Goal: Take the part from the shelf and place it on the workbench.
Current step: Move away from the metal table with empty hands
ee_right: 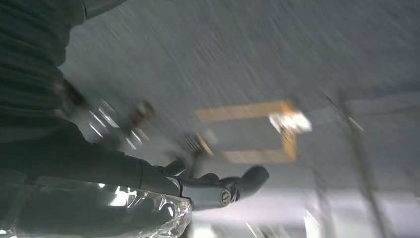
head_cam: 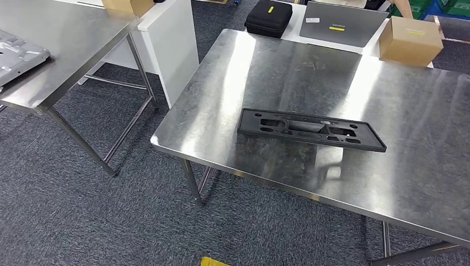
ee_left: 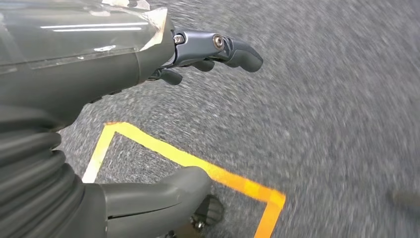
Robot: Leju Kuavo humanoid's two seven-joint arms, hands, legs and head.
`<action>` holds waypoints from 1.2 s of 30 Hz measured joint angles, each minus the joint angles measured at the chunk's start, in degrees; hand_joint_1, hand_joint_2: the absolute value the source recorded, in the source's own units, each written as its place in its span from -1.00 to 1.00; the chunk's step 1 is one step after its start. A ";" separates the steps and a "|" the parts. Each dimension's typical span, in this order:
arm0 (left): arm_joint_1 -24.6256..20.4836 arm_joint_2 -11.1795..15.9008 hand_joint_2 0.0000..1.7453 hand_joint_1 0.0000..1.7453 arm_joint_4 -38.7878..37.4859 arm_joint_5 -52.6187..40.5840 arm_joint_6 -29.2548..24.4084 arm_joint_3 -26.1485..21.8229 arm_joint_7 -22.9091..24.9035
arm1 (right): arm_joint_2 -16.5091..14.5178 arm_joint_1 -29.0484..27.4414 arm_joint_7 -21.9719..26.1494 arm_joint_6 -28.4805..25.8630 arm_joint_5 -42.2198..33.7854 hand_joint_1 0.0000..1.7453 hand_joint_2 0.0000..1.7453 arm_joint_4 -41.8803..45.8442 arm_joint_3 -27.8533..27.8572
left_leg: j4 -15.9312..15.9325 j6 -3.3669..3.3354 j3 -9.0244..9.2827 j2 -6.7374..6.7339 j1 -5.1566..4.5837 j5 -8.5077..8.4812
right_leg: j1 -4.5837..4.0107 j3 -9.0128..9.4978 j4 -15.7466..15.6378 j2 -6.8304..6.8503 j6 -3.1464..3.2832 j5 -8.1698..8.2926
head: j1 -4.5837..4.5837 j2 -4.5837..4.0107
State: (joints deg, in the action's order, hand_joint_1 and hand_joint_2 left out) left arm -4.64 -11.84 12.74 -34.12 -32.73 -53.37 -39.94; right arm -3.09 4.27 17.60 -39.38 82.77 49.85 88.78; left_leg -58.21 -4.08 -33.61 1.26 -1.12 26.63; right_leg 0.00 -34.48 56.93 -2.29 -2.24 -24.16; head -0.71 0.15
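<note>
The black plastic part (head_cam: 310,129), long and flat with several cut-outs, lies flat on the steel workbench (head_cam: 410,188), a little left of its middle. Nothing touches it. In the left wrist view my left hand (ee_left: 163,64) hangs over grey carpet, its thumb apart from the dark fingers (ee_left: 233,49) and nothing in its hold. My right hand (ee_right: 198,191) appears in the blurred right wrist view, also above the floor, with its fingers (ee_right: 247,178) stretched out and holding nothing.
A second steel table (head_cam: 77,39) stands at the left and carries a silver sheet-metal piece (head_cam: 16,55). Behind the workbench, a white desk holds a black case (head_cam: 269,18), a grey laptop (head_cam: 343,23) and a cardboard box (head_cam: 410,40). Yellow tape (ee_left: 198,163) marks the carpet.
</note>
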 joint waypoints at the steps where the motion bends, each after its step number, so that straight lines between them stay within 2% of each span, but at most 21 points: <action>1: 0.00 -0.01 -1.00 -1.00 -0.06 -1.19 0.88 0.74 0.41 | 0.27 0.13 -2.10 0.78 0.31 -1.00 1.00 -3.70 -0.03 | 0.00 0.00 -0.01 -0.01 0.00 0.00 | 0.00 0.01 0.00 0.00 0.00 0.00 | -0.04 0.00; 4: 0.00 -0.01 -1.00 -1.00 -0.40 -4.76 5.00 3.19 3.26 | 1.16 0.41 -7.54 6.82 2.09 -1.00 1.00 -15.00 -0.39 | 0.00 0.00 -0.04 -0.02 -0.01 0.01 | 0.00 0.02 0.00 -0.01 0.00 0.00 | -0.06 0.00; 6: 0.02 -0.01 -1.00 -1.00 -0.62 -6.89 7.39 4.99 5.66 | 1.07 0.68 -9.35 10.83 2.07 -1.00 1.00 -20.87 -0.50 | 0.00 0.00 -0.03 -0.02 -0.02 0.01 | 0.01 0.01 0.00 -0.01 0.01 0.01 | -0.04 0.00; 9: 0.08 -0.06 -1.00 -1.00 -0.87 -8.99 9.12 7.32 7.25 | 0.54 1.10 -9.92 13.58 1.52 -1.00 1.00 -26.58 -0.49 | 0.00 0.01 -0.03 -0.02 -0.01 0.00 | 0.01 0.00 0.00 -0.01 0.03 0.02 | -0.03 0.00; 16: 0.12 -0.37 -1.00 -1.00 -0.94 -10.91 9.35 10.47 6.50 | 0.01 1.36 -9.27 15.78 4.99 -1.00 1.00 -32.80 -2.52 | 0.00 0.02 -0.04 -0.02 0.00 -0.01 | 0.01 0.00 0.01 -0.01 0.05 0.03 | -0.03 0.00; 20: 0.14 -0.35 -1.00 -1.00 -0.94 -11.05 8.92 11.16 5.66 | 0.00 1.39 -9.65 14.85 5.18 -1.00 -1.00 -34.12 -3.32 | -0.02 0.03 -0.06 -0.01 -0.08 0.01 | 0.17 0.03 -0.01 -0.01 0.04 0.04 | -0.01 0.00; 27: 0.20 0.11 -1.00 -1.00 -0.94 -10.43 7.95 11.21 5.91 | -0.10 1.70 -11.41 14.28 4.40 -1.00 -1.00 -35.67 -3.84 | -0.05 -0.13 -0.08 0.02 -0.42 0.05 | 0.65 0.03 -0.02 -0.01 -0.04 0.06 | -0.02 0.00; 31: 0.12 0.22 -1.00 -1.00 -0.94 -10.71 7.74 11.22 5.97 | -0.22 1.71 -11.19 14.19 4.18 -1.00 -1.00 -36.06 -4.08 | -0.04 -0.61 0.04 -0.07 -0.68 -0.02 | 0.88 0.02 -0.15 -0.22 -0.47 0.17 | -0.03 0.00; 32: 0.07 0.21 -1.00 -1.00 -0.94 -10.86 7.73 11.25 5.98 | -0.23 1.71 -11.09 14.11 4.04 -1.00 -1.00 -36.12 -4.09 | 0.26 -0.85 0.21 -0.31 -0.49 -0.25 | 0.85 -0.05 -0.05 -0.29 -0.61 0.17 | -0.02 0.00; 34: -0.04 0.19 -1.00 -1.00 -0.94 -11.12 7.73 11.42 6.00 | -0.29 1.76 -11.14 13.93 3.85 -1.00 -1.00 -36.24 -4.09 | 0.96 -1.31 0.70 -1.09 -0.06 -0.81 | 0.74 -1.06 2.10 0.21 -0.58 -1.17 | 0.08 0.00; 36: -0.12 0.19 -1.00 -1.00 -0.94 -11.19 7.83 11.60 6.00 | -0.37 1.85 -11.58 13.78 3.81 -1.00 -1.00 -36.35 -4.10 | 1.24 -1.53 0.89 -2.13 0.13 -1.06 | 0.76 -3.83 8.42 1.17 -0.14 -4.65 | 0.42 0.00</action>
State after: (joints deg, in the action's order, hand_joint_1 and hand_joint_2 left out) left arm -4.76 -11.65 11.80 -45.30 -24.90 -41.77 -33.94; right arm -3.46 6.12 6.02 -25.61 86.58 13.51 84.68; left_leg -56.98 -5.60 -32.72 -0.87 -0.99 25.56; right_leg 0.76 -38.32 65.35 -1.12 -2.38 -28.81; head -0.29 0.15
